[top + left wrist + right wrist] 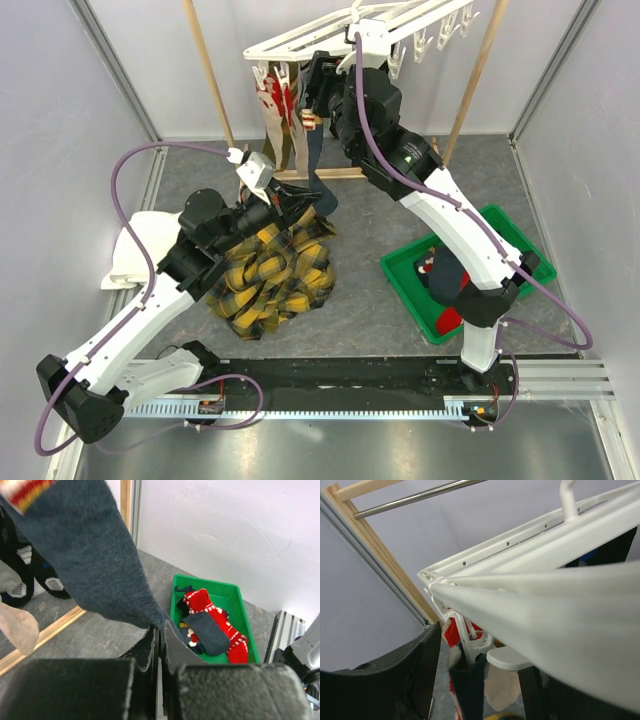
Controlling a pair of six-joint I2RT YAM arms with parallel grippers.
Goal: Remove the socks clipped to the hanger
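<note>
The white hanger [340, 35] hangs at the top and fills the right wrist view [545, 560]. A navy sock [318, 160] hangs from one of its clips [470, 640], next to a red patterned sock [275, 100] and a tan sock [502, 690]. My left gripper [303, 203] is shut on the navy sock's toe [90, 555], with the jaws pinched together [161, 627]. My right gripper [315, 85] is open at the hanger's corner, its fingers [420, 670] standing either side of the clip and the navy sock's cuff [470, 690].
A green bin [400, 280] at the right holds red and navy socks [215, 625]. A yellow-black plaid cloth [270, 270] lies under the left arm. A white towel [135, 250] lies at the left. Wooden frame poles [205, 70] stand behind the hanger.
</note>
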